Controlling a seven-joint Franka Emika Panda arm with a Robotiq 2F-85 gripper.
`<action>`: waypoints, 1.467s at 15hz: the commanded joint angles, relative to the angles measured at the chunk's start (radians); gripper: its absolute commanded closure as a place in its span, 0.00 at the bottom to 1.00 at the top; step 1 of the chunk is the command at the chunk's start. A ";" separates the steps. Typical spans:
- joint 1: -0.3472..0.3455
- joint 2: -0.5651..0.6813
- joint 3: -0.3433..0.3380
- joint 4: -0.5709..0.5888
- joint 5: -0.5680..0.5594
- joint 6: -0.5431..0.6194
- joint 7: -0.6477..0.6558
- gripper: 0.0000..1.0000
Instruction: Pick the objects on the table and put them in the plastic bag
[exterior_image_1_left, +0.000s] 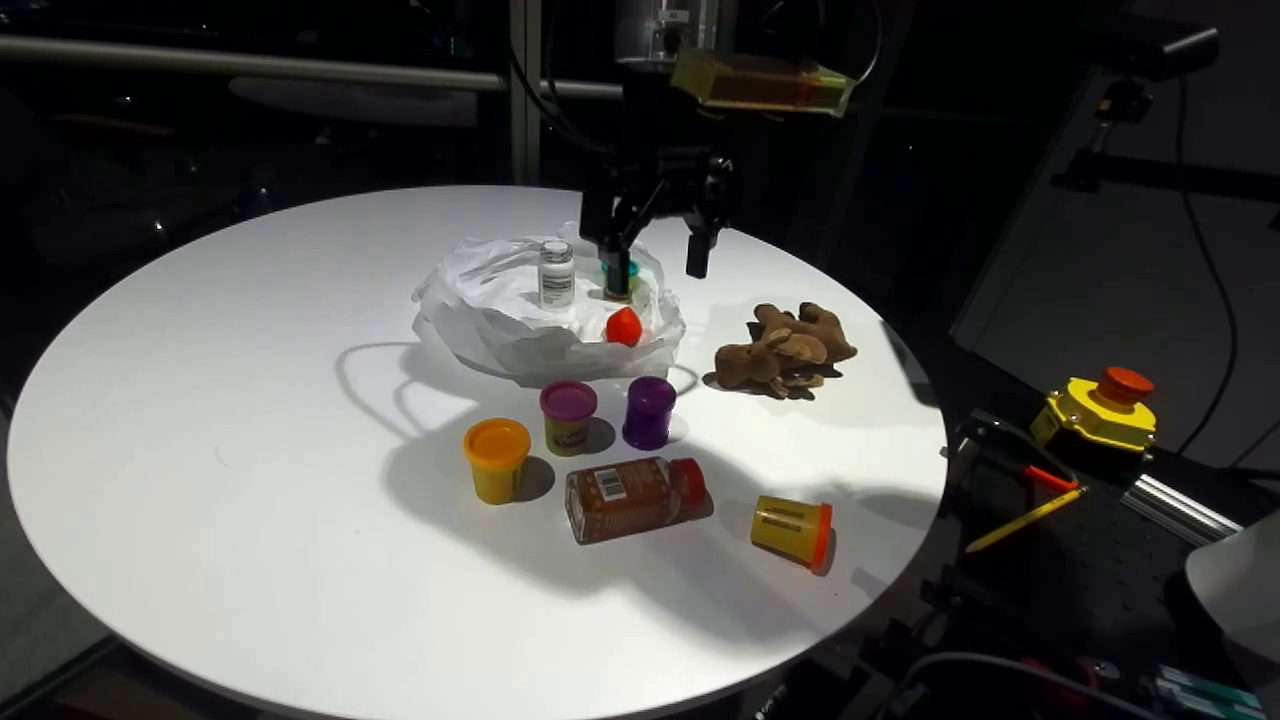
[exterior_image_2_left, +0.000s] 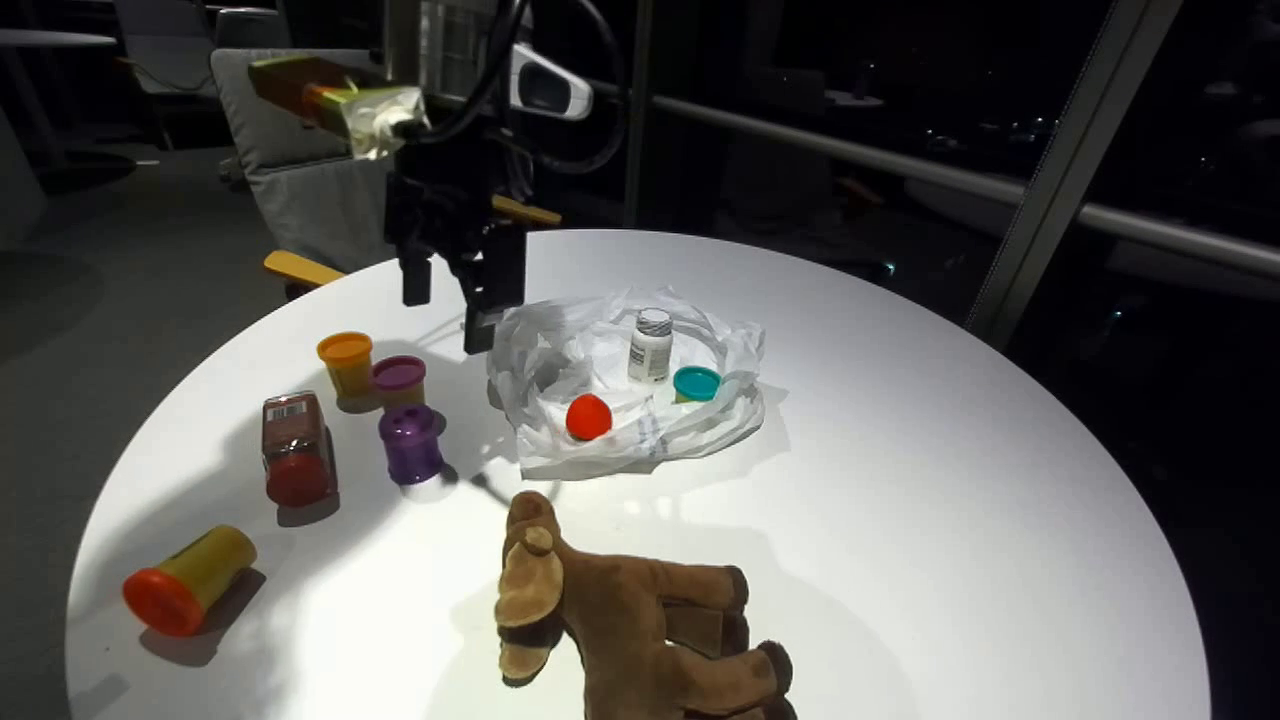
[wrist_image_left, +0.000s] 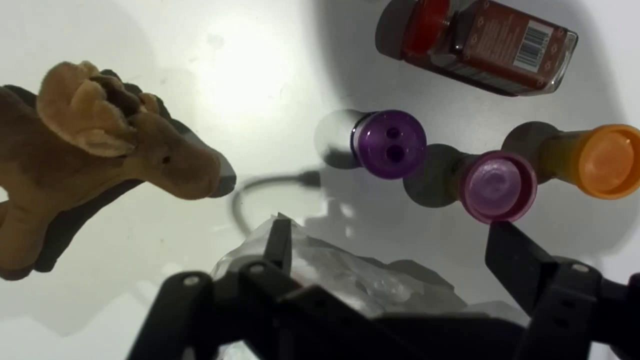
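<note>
My gripper (exterior_image_1_left: 658, 270) hangs over the table beside the plastic bag (exterior_image_1_left: 480, 325), its jaws wide apart with nothing between them. Inside the bag a white bottle (exterior_image_2_left: 651, 350) stands upright, with a red piece (exterior_image_2_left: 588, 417) and a teal-lidded cup (exterior_image_2_left: 696, 384); one finger partly covers that cup in an exterior view. Outside the bag stand a purple cup (wrist_image_left: 392, 142), a pink-purple-lidded cup (wrist_image_left: 495, 186) and an orange-lidded cup (wrist_image_left: 607, 162). On their sides lie a brown-labelled jar (exterior_image_1_left: 625, 495) and a yellow cup with orange-red lid (exterior_image_1_left: 785, 528). A brown toy (exterior_image_2_left: 620, 620) lies near the bag.
The round white table (exterior_image_1_left: 200, 420) drops off on all sides. Beyond its edge are a yellow box with a red button (exterior_image_1_left: 1100, 410) and a pencil (exterior_image_1_left: 1025, 520). A grey chair (exterior_image_2_left: 310, 190) stands behind the arm.
</note>
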 joint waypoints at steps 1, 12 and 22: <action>0.017 -0.040 0.029 -0.146 0.011 0.160 -0.011 0.00; 0.090 0.043 0.015 -0.300 -0.052 0.524 0.032 0.00; 0.194 0.142 -0.132 -0.272 -0.101 0.641 0.057 0.42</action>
